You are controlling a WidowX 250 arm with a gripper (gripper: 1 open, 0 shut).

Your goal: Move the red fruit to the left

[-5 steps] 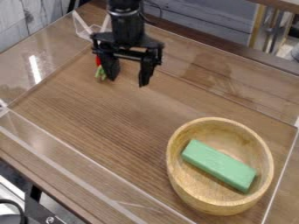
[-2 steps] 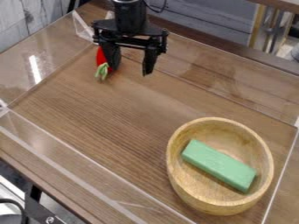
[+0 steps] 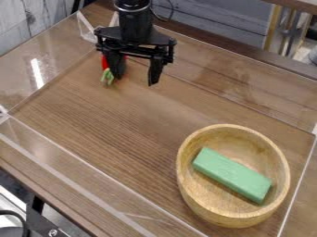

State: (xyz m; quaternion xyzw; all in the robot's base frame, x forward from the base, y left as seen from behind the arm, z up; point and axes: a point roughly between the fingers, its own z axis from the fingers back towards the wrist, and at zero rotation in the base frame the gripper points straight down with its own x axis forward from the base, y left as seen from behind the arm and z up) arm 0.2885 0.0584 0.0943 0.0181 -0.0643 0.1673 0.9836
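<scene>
The red fruit lies on the wooden table at the far left, small and glossy, with its green stem end pointing toward the front. My gripper hangs just to its right with both black fingers spread wide and nothing between them. The left finger partly covers the fruit, so I cannot tell whether they touch.
A wooden bowl sits at the front right and holds a green rectangular block. Clear plastic walls border the wooden table on the left, front and right.
The gripper rose and shifted toward the back a second ago, then came slightly back down; it stays open. The red fruit, earlier showing more, is now partly hidden behind the left finger.
</scene>
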